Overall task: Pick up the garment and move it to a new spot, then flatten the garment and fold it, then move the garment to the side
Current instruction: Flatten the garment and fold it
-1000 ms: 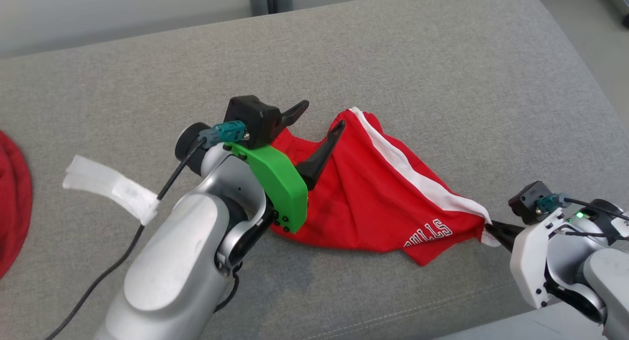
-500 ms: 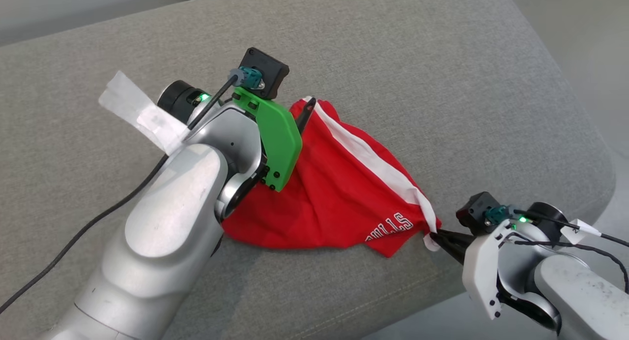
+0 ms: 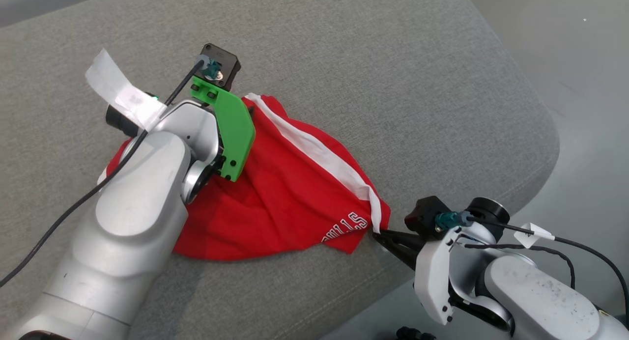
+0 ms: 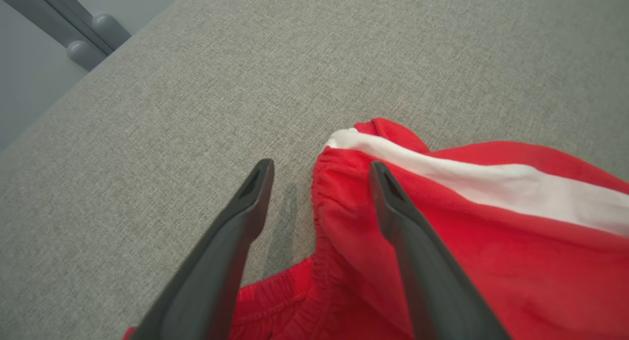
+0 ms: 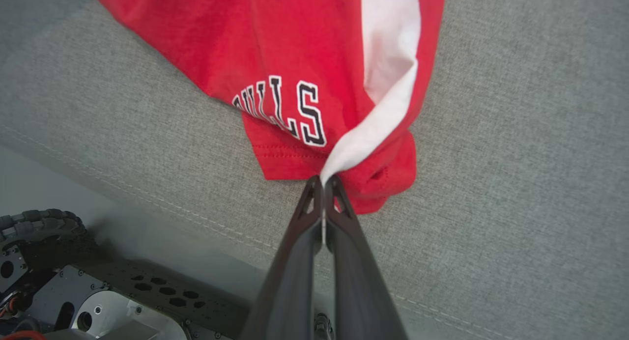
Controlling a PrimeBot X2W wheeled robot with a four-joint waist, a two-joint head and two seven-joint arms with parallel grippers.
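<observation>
The garment [image 3: 290,192] is a pair of red shorts with a white side stripe and "BULLS" lettering, lying rumpled on the grey cushion [image 3: 373,60]. My right gripper [image 3: 379,233] is shut on the hem corner where the white stripe ends; the right wrist view shows its tips [image 5: 323,181] pinching that fold of the garment [image 5: 275,45]. My left gripper [image 4: 320,166] stands open low over the elastic waistband corner. One of its fingers [image 4: 393,207] is above the red cloth [image 4: 491,251], the other above bare cushion. My left wrist with its green cover [image 3: 231,133] hides the garment's left part.
The cushion's rounded right edge [image 3: 540,133] drops to a pale floor [image 3: 589,60] close behind my right arm. Its front seam [image 5: 196,217] runs just below the garment, with my base [image 5: 54,286] underneath. A white tape tag [image 3: 118,92] hangs on the left arm's cable.
The head camera has swung, shifting the whole picture. My open left gripper has moved from the waistband's middle to its far corner. My right gripper stays shut on the hem corner.
</observation>
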